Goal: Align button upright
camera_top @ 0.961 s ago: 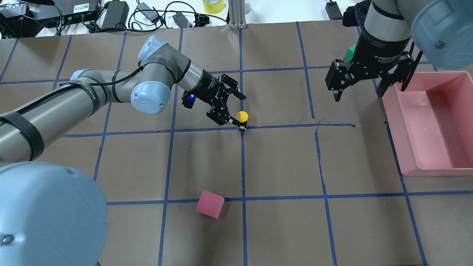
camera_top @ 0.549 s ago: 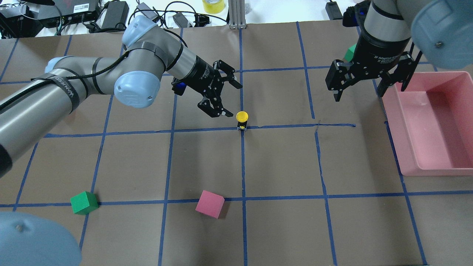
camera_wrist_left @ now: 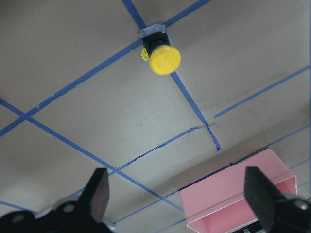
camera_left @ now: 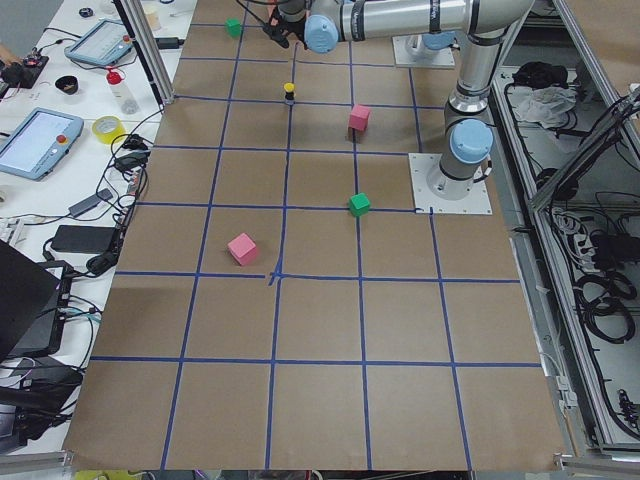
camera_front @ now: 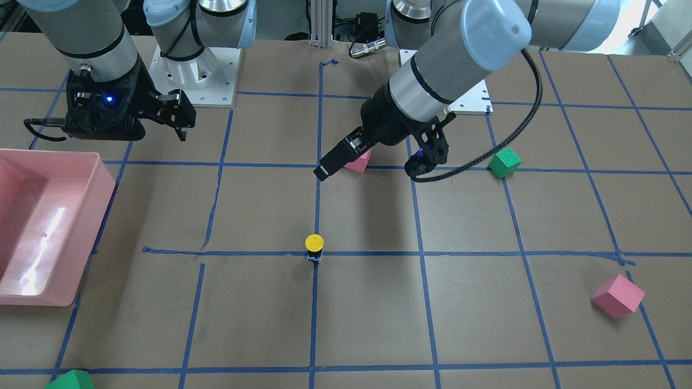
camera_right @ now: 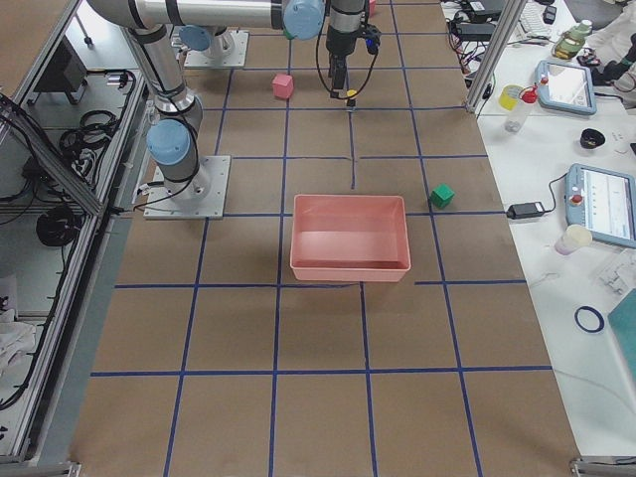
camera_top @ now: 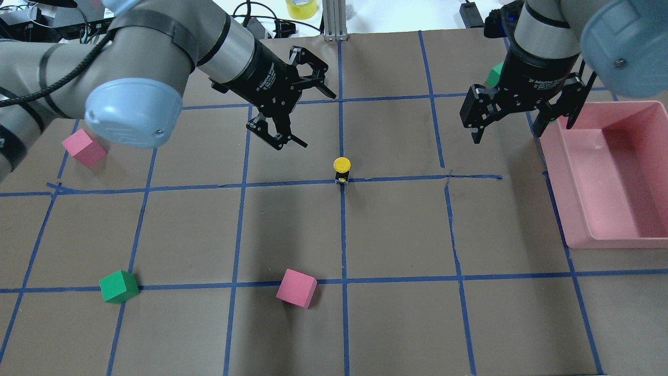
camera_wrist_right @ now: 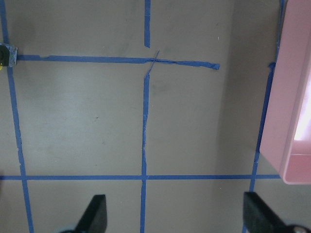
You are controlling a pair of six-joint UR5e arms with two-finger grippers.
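My left gripper hung open and empty in the overhead view's upper middle, apart from the upright button at centre, my right gripper likewise open at upper right.

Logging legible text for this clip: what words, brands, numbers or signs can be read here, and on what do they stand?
"2F Adaptive": white print on the black body above the right claw; the rest of that line is unclear.
Left claw: similar white print on its body, too blurred to read.
Button: no marking visible.
Tablet screen beside the table: too small to read.
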